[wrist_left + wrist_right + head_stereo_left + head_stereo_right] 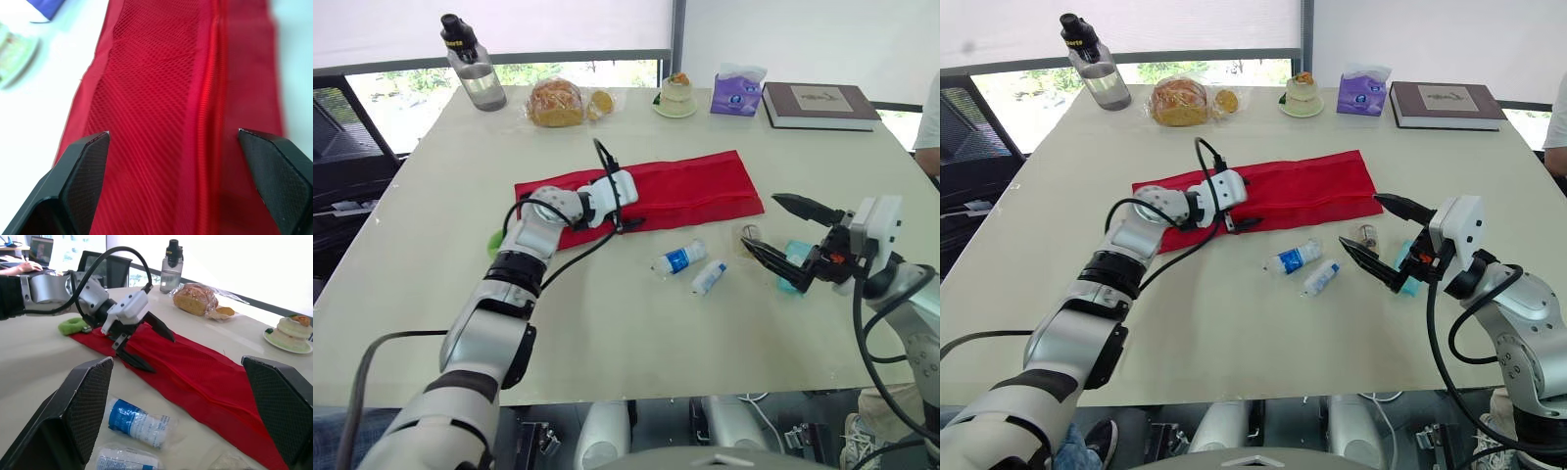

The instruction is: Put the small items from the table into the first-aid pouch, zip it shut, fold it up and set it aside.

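The left gripper [149, 345] is hovering wide open over the red first-aid pouch [695, 181]. The right gripper [760, 220], jaws also spread and empty, is hanging just right of two wrapped bandage rolls [680, 258].

We see a pale counter [636, 333] in bright daylight, windows [406, 93] with white blinds [558, 24] behind it, a black chair [969, 127] at its left.

We see a clear water bottle [475, 69] with a black cap, upright at far left. Near it is a round bread loaf [555, 103] in clear wrap, with a small orange-yellow piece [601, 102] just beside it. Further right we see a layered cake [677, 90] on a pale plate [674, 112], then a purple tissue pack [737, 91] and a dark-red book [819, 104] lying flat. A person's white sleeve [930, 113] is at the right edge, a black chair [342, 147] at the left.
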You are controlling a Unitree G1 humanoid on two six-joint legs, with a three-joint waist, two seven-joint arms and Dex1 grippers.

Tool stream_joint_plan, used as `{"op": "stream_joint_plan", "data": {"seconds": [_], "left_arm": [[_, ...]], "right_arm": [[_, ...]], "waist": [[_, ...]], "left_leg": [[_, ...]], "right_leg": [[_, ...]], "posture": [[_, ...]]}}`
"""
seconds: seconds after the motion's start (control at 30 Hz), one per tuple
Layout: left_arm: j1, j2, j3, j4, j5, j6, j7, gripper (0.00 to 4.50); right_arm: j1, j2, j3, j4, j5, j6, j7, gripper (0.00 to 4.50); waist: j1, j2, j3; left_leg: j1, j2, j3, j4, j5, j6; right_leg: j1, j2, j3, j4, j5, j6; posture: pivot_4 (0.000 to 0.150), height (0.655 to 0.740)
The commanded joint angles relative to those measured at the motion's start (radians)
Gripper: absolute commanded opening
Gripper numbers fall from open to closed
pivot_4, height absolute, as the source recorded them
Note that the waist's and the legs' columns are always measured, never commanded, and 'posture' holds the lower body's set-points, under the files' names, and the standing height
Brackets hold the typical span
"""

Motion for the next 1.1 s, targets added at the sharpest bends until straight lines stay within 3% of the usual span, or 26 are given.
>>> {"op": "stream_joint_plan", "data": {"seconds": [0.03, 0.37, 0.5, 0.77, 0.93, 1.1], "left_arm": [[-0.002, -0.026, -0.038, 0.014, 0.067, -0.001, 0.104, 4.43], [0.078, 0.003, -0.039, -0.153, 0.137, 0.173, 0.213, 4.43], [0.053, -0.017, -0.026, -0.100, 0.151, 0.240, 0.296, 4.43], [0.087, -0.026, -0.066, -0.164, 0.177, 0.335, 0.290, 4.43], [0.114, -0.022, -0.044, -0.234, 0.152, 0.395, 0.274, 2.90], [0.124, -0.034, -0.047, -0.281, 0.128, 0.423, 0.248, 0.76]], "right_arm": [[-0.015, 0.013, 0.004, -0.028, -0.005, -0.026, -0.027, 4.50], [-0.011, 0.008, -0.009, -0.030, -0.016, -0.037, -0.038, 4.50], [-0.012, 0.000, 0.012, -0.031, -0.034, -0.042, -0.030, 4.50], [-0.025, -0.014, 0.012, -0.026, -0.037, -0.042, -0.027, 4.50], [-0.054, -0.010, 0.015, -0.026, -0.030, -0.035, -0.042, 4.50], [-0.058, -0.013, 0.019, -0.009, -0.043, -0.042, -0.043, 4.50]], "waist": [[0.000, 0.000, 0.000], [-0.006, 0.000, 0.000], [-0.004, 0.000, 0.000], [-0.004, 0.000, 0.000], [-0.008, 0.001, 0.000], [-0.003, 0.000, 0.000]], "left_leg": [[0.000, 0.000, 0.000, 0.000, 0.000, 0.000], [0.002, 0.000, 0.002, 0.002, 0.000, 0.000], [0.002, 0.000, 0.002, 0.002, 0.000, 0.000], [0.002, 0.000, 0.002, 0.002, 0.000, 0.000], [0.002, 0.000, 0.003, 0.002, 0.000, 0.000], [0.002, 0.000, 0.002, 0.002, 0.000, 0.000]], "right_leg": [[0.000, 0.000, 0.000, 0.000, 0.000, 0.000], [0.001, 0.000, 0.002, 0.001, 0.001, 0.001], [0.001, 0.000, 0.002, 0.001, 0.001, 0.001], [0.001, 0.000, 0.002, 0.001, 0.001, 0.001], [0.001, 0.000, 0.003, 0.001, 0.001, 0.001], [0.001, 0.000, 0.002, 0.001, 0.001, 0.001]], "posture": [[0.150, 0.7400], [0.150, 0.7400], [0.150, 0.7400], [0.150, 0.7400], [0.150, 0.7400], [0.150, 0.7400]]}}
